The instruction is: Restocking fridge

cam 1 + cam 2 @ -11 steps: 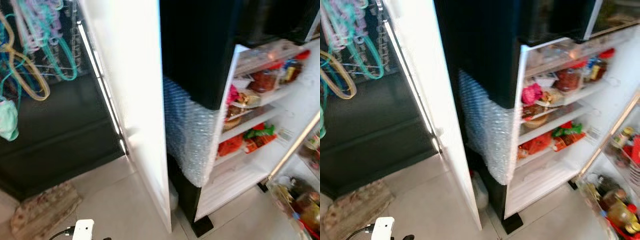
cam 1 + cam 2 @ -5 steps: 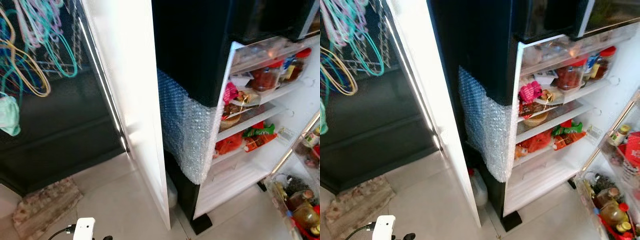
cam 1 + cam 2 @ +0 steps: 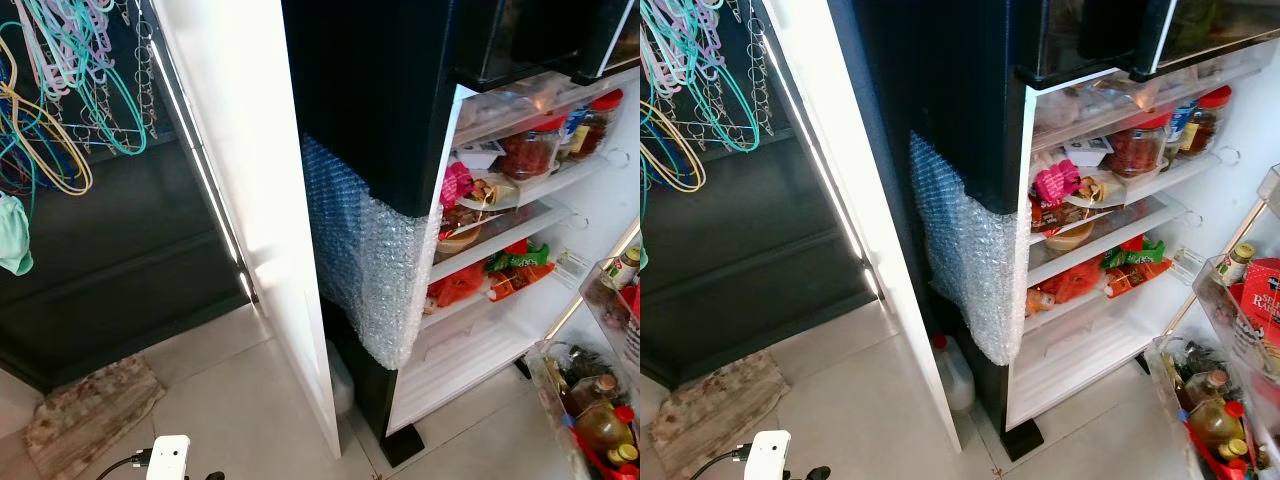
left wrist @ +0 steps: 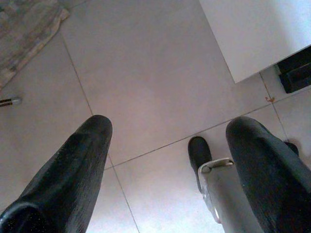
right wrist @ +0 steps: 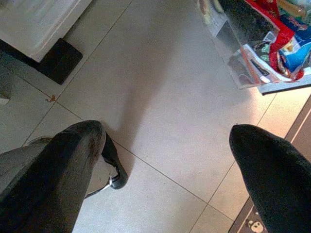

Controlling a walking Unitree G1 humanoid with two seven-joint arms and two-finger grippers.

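A black fridge (image 3: 380,100) stands open at the right, with bubble wrap (image 3: 370,260) taped over its side. Its white shelves (image 3: 1090,240) hold red jars, a pink packet, a bowl and red and green packets. The open door's bins (image 3: 1230,400) at the far right carry bottles and a red carton. My left gripper (image 4: 170,128) hangs open over the tiled floor, holding nothing. My right gripper (image 5: 165,131) also hangs open over the tiles, near a door bin's packets (image 5: 272,43).
A tall white panel (image 3: 260,180) stands left of the fridge. Coloured hangers (image 3: 50,110) hang over a dark cabinet at the left. A worn mat (image 3: 90,410), a white device (image 3: 168,458) and a white jug (image 3: 952,375) are on the floor.
The camera has shifted a little and the picture is sharper, showing more of the door bins. Nothing in the scene has moved.
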